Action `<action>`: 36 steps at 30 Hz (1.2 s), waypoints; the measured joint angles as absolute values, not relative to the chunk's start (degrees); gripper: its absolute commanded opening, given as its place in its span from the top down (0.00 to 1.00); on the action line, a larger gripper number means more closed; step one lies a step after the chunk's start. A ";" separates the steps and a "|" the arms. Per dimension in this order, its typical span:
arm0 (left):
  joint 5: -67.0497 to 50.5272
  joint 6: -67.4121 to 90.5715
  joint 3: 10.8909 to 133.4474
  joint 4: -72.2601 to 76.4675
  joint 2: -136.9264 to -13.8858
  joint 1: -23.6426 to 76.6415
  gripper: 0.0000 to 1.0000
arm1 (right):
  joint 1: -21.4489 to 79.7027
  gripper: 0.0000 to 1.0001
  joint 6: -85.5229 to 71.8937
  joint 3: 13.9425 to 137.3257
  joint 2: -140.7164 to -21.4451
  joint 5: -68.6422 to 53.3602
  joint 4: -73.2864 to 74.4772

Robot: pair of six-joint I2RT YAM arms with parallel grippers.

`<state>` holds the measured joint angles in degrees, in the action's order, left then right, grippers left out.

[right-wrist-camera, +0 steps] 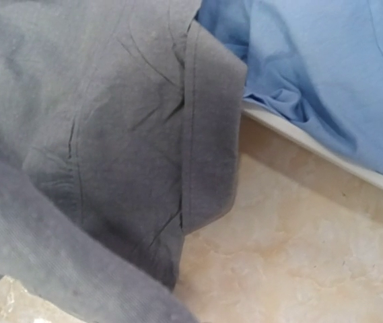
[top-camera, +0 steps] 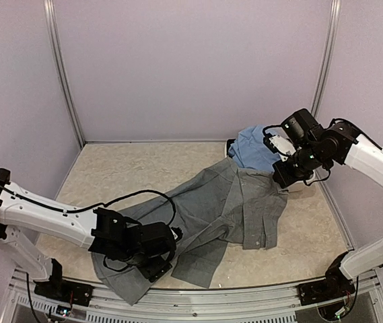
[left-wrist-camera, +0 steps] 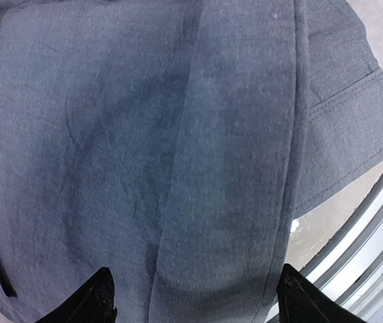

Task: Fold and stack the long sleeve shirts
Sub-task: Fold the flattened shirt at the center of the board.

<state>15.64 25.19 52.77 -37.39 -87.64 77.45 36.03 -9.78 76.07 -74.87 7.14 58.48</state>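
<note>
The bench (top-camera: 137,168) is walled on three sides, with two upright posts at the far corners, and a metal rail (top-camera: 245,296) runs along its near edge. The far-left half lies bare and gives the most room. There are two shirts. The grey shirt (top-camera: 225,208) sprawls slantwise from the near-left edge, where its hem overhangs the rail, up toward the far-right corner. The blue shirt (top-camera: 253,151) is bunched at the far-right corner in one white basin (right-wrist-camera: 312,145), and the grey cloth reaches right up to the basin's rim. The left pincer (left-wrist-camera: 199,299) sits low over the grey hem at the near edge, released, its fingertips (left-wrist-camera: 100,296) wide apart with flat cloth between them. The right pincer (top-camera: 284,178) is clenched at the grey shirt's far end, just beside the basin; whether it pinches cloth cannot be told. A black cable (top-camera: 137,195) loops from the left arm over the bench to the grey shirt.
</note>
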 measured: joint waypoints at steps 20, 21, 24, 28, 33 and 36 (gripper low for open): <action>18.55 34.33 60.40 -52.95 -99.29 83.18 0.31 | 33.69 1.00 -4.82 75.18 -78.32 4.23 55.18; 19.20 34.74 60.69 -53.69 -99.70 83.46 0.33 | 33.69 1.00 -4.71 75.18 -78.52 4.23 55.00; 20.27 35.81 60.84 -55.86 -100.75 84.25 0.41 | 33.67 1.00 -4.43 75.26 -79.00 4.08 54.74; 20.38 36.67 60.69 -57.60 -100.90 84.77 0.49 | 33.61 1.00 -4.10 75.50 -79.50 4.05 54.41; 20.60 37.01 60.36 -59.02 -100.82 84.82 0.52 | 33.56 1.00 -3.92 76.16 -80.29 4.08 54.39; 20.56 36.99 60.36 -59.09 -100.14 84.84 0.55 | 33.56 1.00 -3.86 76.36 -80.49 4.10 54.35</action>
